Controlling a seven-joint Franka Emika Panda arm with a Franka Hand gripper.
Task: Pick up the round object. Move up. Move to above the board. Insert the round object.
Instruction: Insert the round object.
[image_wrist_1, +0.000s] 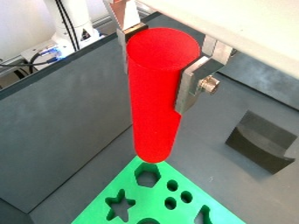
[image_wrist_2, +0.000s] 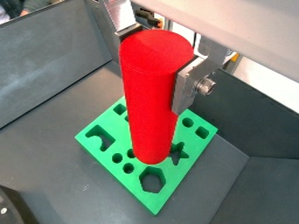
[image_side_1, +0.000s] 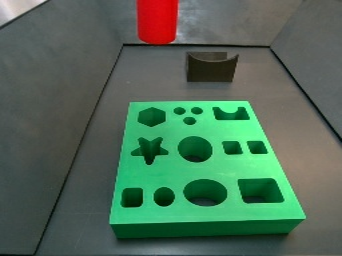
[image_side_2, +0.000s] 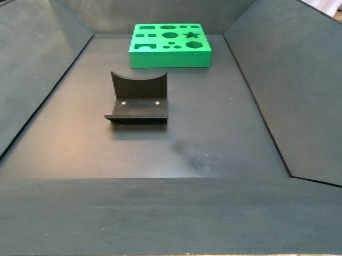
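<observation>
a dark grey floor (image_side_2: 201, 150) with sloping walls carries two things – the green board (image_side_1: 201, 165), lying flat, and the fixture (image_side_2: 138, 97), standing well apart from it. the gripper (image_wrist_2: 158, 66) hangs above the board, perhaps clear of it – contact is hard to judge.

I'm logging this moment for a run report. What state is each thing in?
Gripper: shut on the red peg, raised high.
Red peg: held upright between the fingers, off the floor, not inserted.
Green board: flat on the floor, holes empty.
Dark notched block: on the floor, untouched.
</observation>
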